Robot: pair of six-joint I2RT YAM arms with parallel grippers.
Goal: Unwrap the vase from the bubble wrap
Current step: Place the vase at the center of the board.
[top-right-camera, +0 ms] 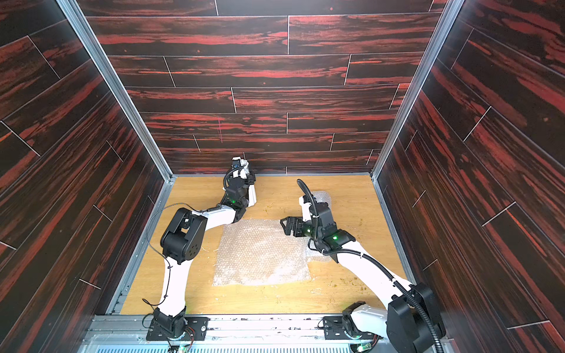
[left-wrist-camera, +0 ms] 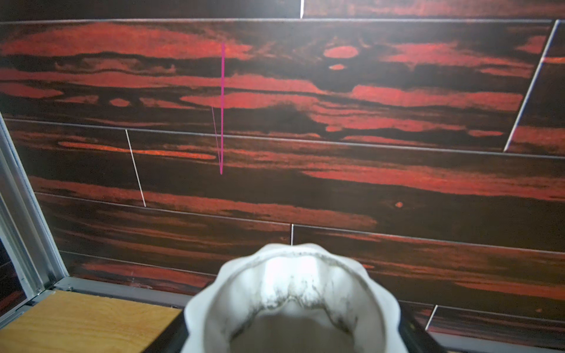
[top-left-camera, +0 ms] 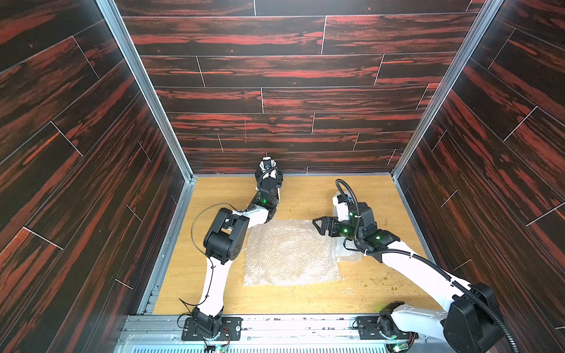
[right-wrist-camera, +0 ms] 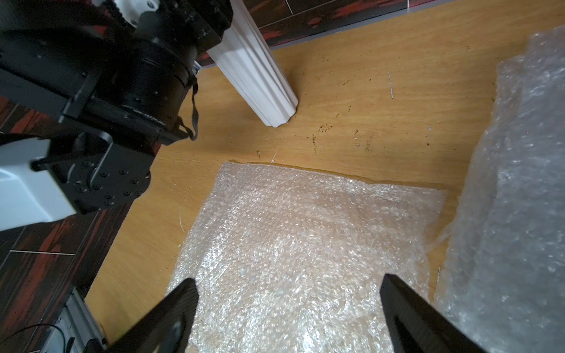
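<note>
Most of the job looks done from where I stand. Toward the far edge of the light wooden tabletop (top-left-camera: 214,189), left of middle, the left gripper (top-right-camera: 243,180) is clamped round a white fluted vase (top-right-camera: 252,195), ceramic by the look. The vase is bare of any wrapping and tilted, mouth up and foot down by the boards. Whether the foot touches them I cannot tell. In the middle lies a flat translucent sheet of bubble wrap (top-left-camera: 290,253), spread out with nothing on it. Above that sheet's far right corner hovers the right gripper (top-left-camera: 322,226), jaws wide apart and empty. Just past the flat sheet's right edge, partly under the right arm, sits a second sheet of bubble wrap (right-wrist-camera: 519,183), loosely bunched. Small olive crumbs (top-left-camera: 382,284) speckle the tabletop toward its front right corner. My guess at what is left: stand the vase down, let go, and perhaps tidy the loose wrap.
</note>
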